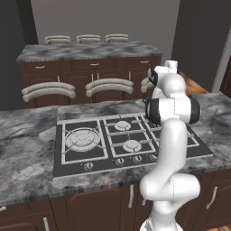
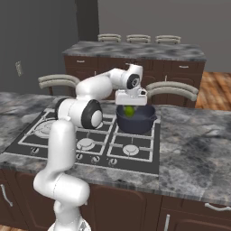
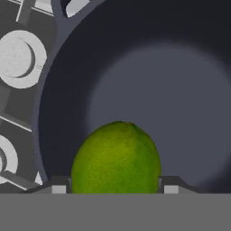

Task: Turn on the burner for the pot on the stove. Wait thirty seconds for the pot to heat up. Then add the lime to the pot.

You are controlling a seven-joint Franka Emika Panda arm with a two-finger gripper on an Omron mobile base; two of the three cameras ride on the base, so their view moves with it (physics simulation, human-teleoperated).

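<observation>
Fingers: the gripper is clamped on the lime, one tip at each flank.
Lime: held in the air over the open mouth of the pot, not yet dropped.
Handling: probably light and firm, with a smooth, rounded skin that could roll; a grip across its widest middle looks safest.
Pot: on a burner towards the back right corner of the stove.
Stove: set into the grey marble counter.

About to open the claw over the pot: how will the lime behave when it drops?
The lime is round and smooth-skinned, so it will probably roll once it lands. The pot is wide with raised walls, so it should stay inside. It looks firm and small, likely unharmed.
</observation>
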